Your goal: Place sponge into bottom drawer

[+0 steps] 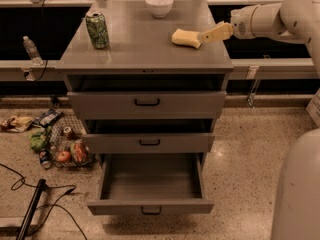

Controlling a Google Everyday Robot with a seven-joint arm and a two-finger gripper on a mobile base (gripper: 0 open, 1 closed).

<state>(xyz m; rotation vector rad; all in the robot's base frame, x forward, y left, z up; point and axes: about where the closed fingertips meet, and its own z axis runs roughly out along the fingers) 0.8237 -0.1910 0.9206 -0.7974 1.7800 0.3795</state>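
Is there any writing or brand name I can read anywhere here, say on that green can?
No text can be read.
Green can: print too blurred.
Clear bottle: label too small.
Floor packets: illegible.
Gripper, beside the sponge on the cabinet top: no marking visible.

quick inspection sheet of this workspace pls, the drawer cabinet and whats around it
surface: grey cabinet top, three items on it
job's things: sponge on the top, right side; bottom drawer pulled open, nothing seen inside
clutter: green can left, white bowl at back; basket of food items on floor; water bottle on left ledge
grippers: gripper at the sponge's right end
cables: black cable on floor, lower left
surroundings: top drawer and middle drawer partly open; speckled floor
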